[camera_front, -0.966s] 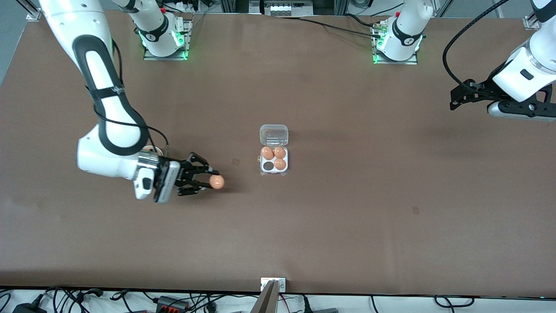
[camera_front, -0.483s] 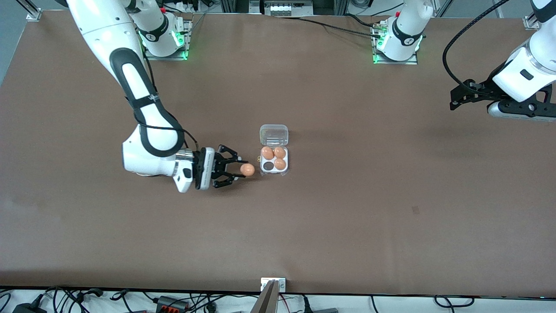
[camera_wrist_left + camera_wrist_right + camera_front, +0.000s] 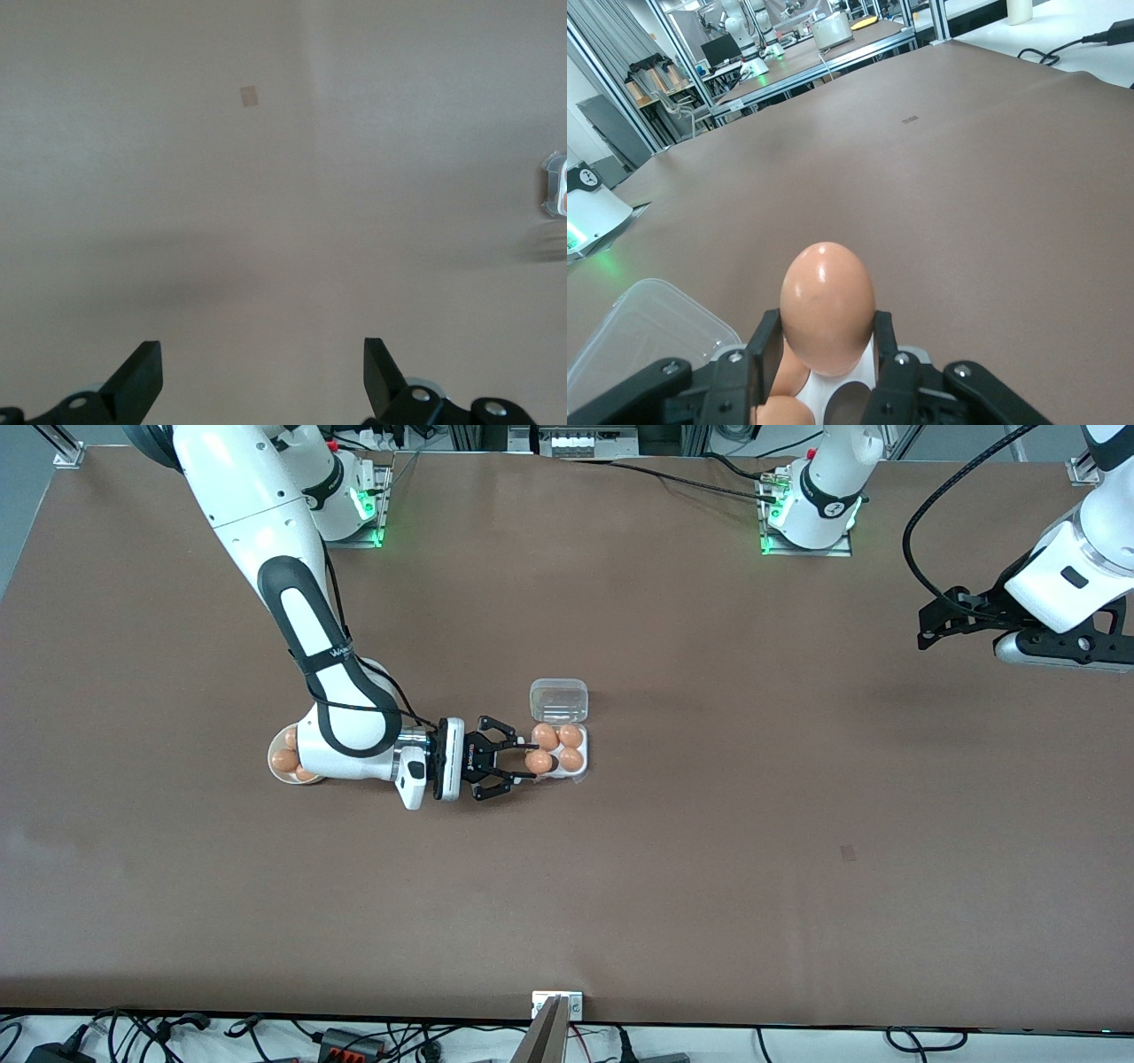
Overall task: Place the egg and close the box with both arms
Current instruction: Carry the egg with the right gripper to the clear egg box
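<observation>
Pinched upright in the right gripper (image 3: 528, 762), the smooth orange egg (image 3: 538, 761) was held directly over the white four-cell carton's (image 3: 580, 773) empty cell; the spread left gripper (image 3: 262, 376) waited.

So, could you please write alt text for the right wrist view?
The right tool holds a brown egg between its fingers, just above the white tray of the open box. The clear lid lies folded back on the brown table.

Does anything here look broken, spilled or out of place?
Nothing stands out. The small white egg carton sits square with its clear lid open and three eggs seated. The right gripper holds a brown egg over the carton's empty cell. The left gripper waits open.
</observation>
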